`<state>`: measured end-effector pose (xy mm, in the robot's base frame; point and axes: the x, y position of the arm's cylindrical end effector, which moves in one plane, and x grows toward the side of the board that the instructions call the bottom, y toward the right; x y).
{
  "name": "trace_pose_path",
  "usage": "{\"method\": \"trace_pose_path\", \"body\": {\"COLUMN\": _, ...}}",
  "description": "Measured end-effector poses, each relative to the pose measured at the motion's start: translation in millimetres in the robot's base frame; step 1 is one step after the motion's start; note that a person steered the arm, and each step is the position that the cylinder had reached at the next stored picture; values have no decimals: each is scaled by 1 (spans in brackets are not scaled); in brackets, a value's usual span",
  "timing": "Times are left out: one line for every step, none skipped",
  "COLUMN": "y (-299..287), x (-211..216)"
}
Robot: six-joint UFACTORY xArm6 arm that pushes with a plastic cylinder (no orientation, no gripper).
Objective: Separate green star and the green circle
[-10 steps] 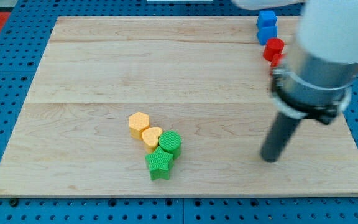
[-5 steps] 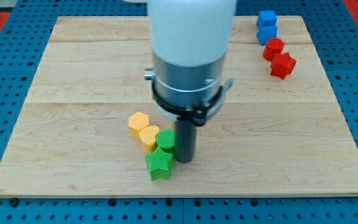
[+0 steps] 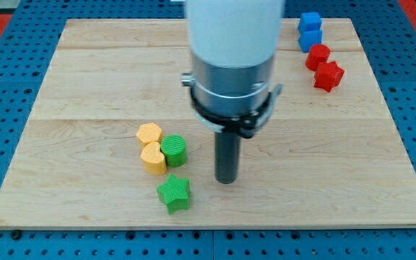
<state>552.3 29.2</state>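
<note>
The green star point(image 3: 174, 193) lies near the view's bottom, left of centre. The green circle point(image 3: 174, 151) stands above it with a small gap between them. The circle touches a yellow heart point(image 3: 153, 157), and a yellow hexagon point(image 3: 149, 134) sits just above the heart. My tip point(image 3: 226, 180) rests on the board to the right of both green blocks, apart from them, about level with the gap.
Two blue blocks point(image 3: 310, 30) and two red blocks point(image 3: 323, 66) sit at the view's top right. The wooden board point(image 3: 85, 72) lies on a blue pegboard.
My tip swept in from the right, pushed between the green blocks, then drew back right. The green circle and yellow blocks shifted up-left; the star slid down-left, opening a gap.
</note>
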Motion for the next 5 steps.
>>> {"method": "trace_pose_path", "body": {"y": -2, "x": 34}}
{"method": "trace_pose_path", "body": {"y": -4, "x": 38}}
{"method": "trace_pose_path", "body": {"y": -35, "x": 38}}
{"method": "trace_pose_path", "body": {"y": -59, "x": 38}}
{"method": "trace_pose_path", "body": {"y": -78, "x": 38}}
